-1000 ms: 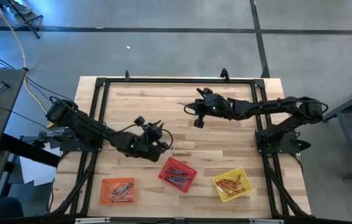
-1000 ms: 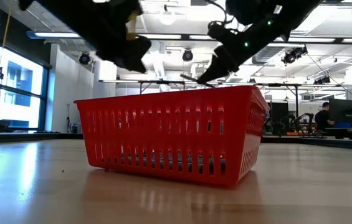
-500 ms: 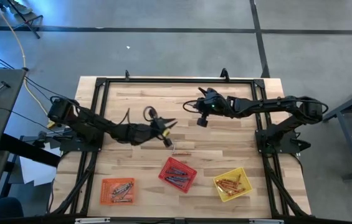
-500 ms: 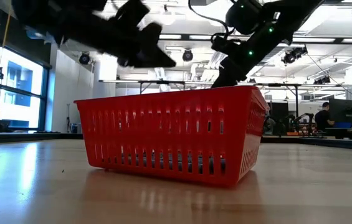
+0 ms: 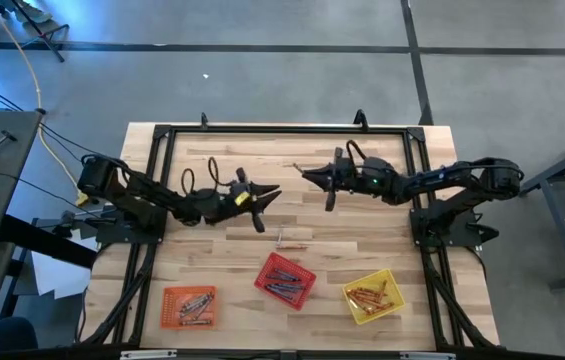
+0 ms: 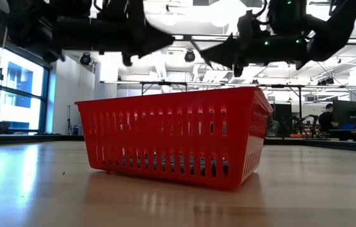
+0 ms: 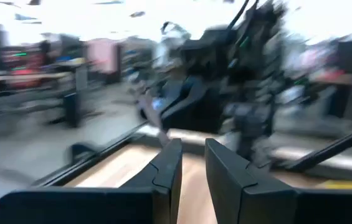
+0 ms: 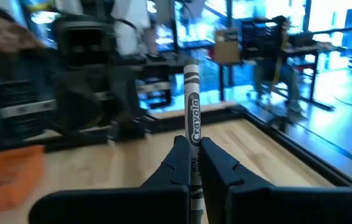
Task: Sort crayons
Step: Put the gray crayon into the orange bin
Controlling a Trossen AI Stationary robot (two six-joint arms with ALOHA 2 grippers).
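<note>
most crayons already sit in the three baskets (image 5: 284, 279) at 6 o'clock. right gripper (image 5: 307, 174), near table centre, pinches a grey crayon (image 8: 192, 118). left gripper (image 5: 272, 190), at 9 o'clock of it, jaws slightly apart, empty. loose crayons (image 5: 290, 243) left betw. grippers & baskets.

A workshop with tall windows (image 6: 4, 88), ceiling lights (image 6: 354, 41) and a grey concrete floor (image 5: 262, 80) around a wooden table (image 5: 362, 225)

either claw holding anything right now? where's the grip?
Right claw is shut on a grey crayon, pinched on its lower part, the rest sticking out past the fingertips. Left claw holds nothing; its gap is bare.
</note>
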